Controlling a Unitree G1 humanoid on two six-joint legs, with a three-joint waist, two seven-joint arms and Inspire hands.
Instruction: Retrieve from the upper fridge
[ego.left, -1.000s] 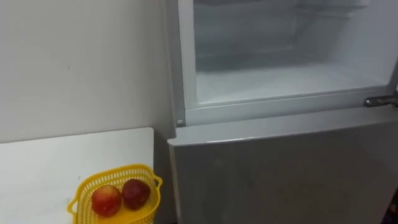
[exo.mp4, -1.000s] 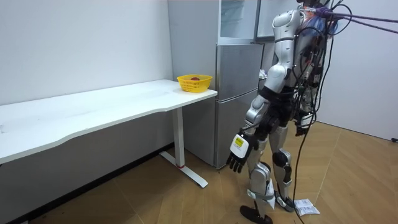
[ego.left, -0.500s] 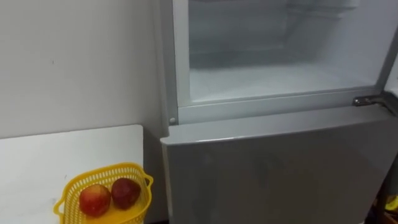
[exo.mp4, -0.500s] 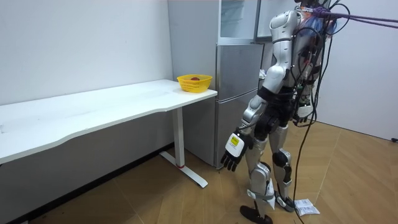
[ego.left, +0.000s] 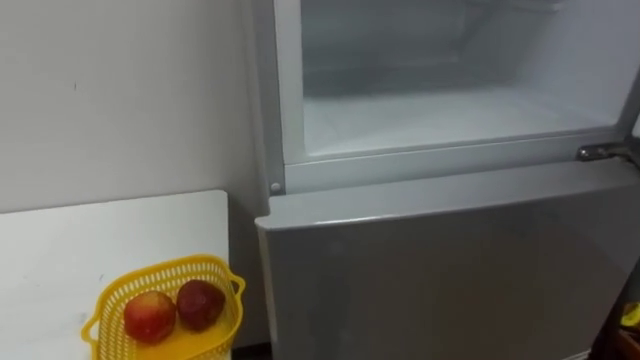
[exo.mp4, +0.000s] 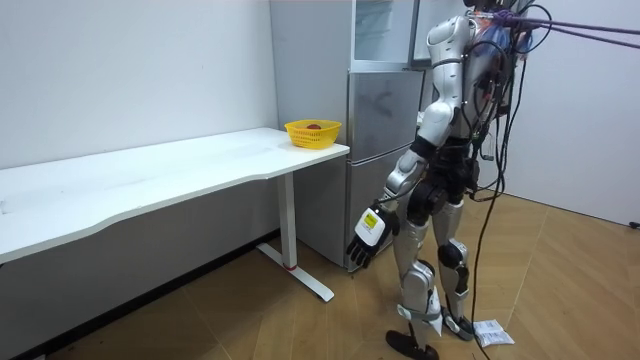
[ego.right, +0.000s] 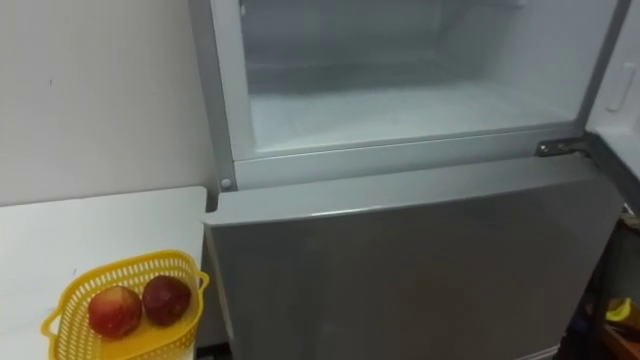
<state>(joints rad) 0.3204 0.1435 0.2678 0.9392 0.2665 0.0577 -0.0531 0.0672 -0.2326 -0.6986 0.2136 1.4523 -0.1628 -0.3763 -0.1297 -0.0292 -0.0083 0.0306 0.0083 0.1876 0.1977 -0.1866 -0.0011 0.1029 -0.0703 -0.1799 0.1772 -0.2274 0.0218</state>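
The upper fridge compartment (ego.left: 440, 110) stands open in front of me, and its white inner floor (ego.right: 400, 105) is bare as far as it shows. Its door (exo.mp4: 425, 30) is swung out on the right, hinge (ego.left: 605, 152) at the compartment's lower right corner. Below it the grey lower door (ego.left: 440, 270) is closed. In the room view I stand upright close to the fridge (exo.mp4: 385, 160). My left hand (exo.mp4: 365, 237) hangs low at knee height beside my legs, fingers relaxed and holding nothing.
A yellow basket (ego.left: 165, 275) with two red apples (ego.left: 150, 316) sits on the corner of the white table (ego.left: 90, 240), left of the fridge. The table (exo.mp4: 150, 180) runs along the wall. Wooden floor lies behind me.
My left hand has swung forward and slightly up toward the fridge. The eye views have shifted a little, so the basket now sits further left in the picture.
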